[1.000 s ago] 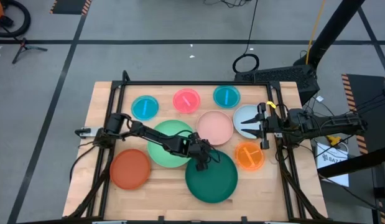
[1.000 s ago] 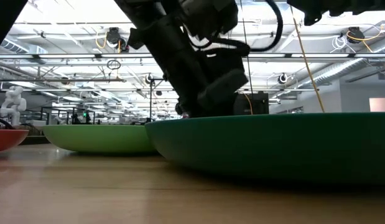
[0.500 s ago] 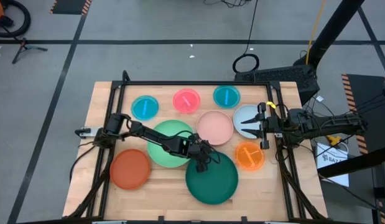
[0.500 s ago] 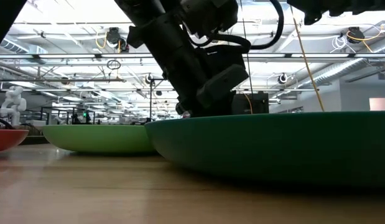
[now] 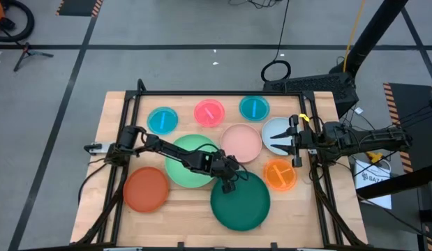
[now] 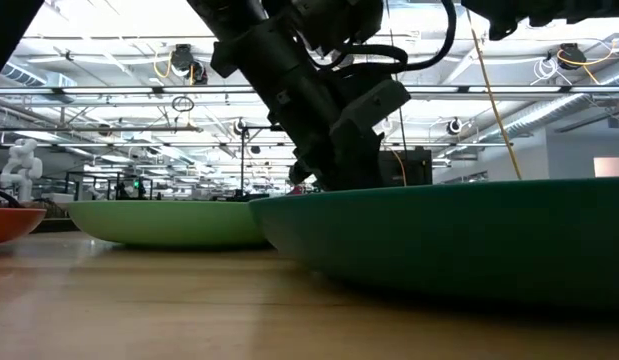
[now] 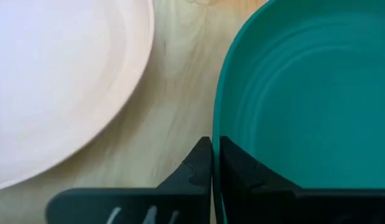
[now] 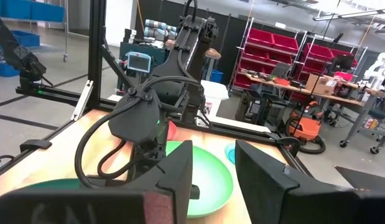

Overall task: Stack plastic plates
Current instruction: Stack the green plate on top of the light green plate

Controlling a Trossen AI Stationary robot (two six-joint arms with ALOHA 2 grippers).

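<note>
**Left gripper pinches the rim of the dark green plate**

We see the left gripper (image 5: 228, 183) closed on the rim of the dark green plate (image 5: 240, 203); in the left wrist view its two dark fingers (image 7: 198, 171) meet with the plate's edge (image 7: 292, 93) clamped between them. The grip sits at about 11 o'clock on that plate's rim. Being round, the plate has no long axis to report; it lies open side up at the near centre of the table (image 5: 181, 213), and in the low view its rim (image 6: 449, 235) looks close to level.

Just beside the grip, at 10 o'clock from it, lies the light green plate (image 5: 184, 162), with the left arm stretched across it. The pale pink plate (image 5: 241, 142) lies at 1 o'clock from the grip, apart from the dark green plate with bare wood between them in the left wrist view. The red-orange plate (image 5: 146, 189) sits at 9 o'clock, near the table's left edge.

The right gripper (image 5: 280, 137) hangs over the pale blue plate (image 5: 271, 127) at the right side, its fingers spread and holding nothing. An orange plate (image 5: 280, 174) lies at 6 o'clock from it. Along the far side we count three small plates: cyan (image 5: 162, 120), hot pink (image 5: 209, 112), and another cyan plate (image 5: 254, 107).
</note>
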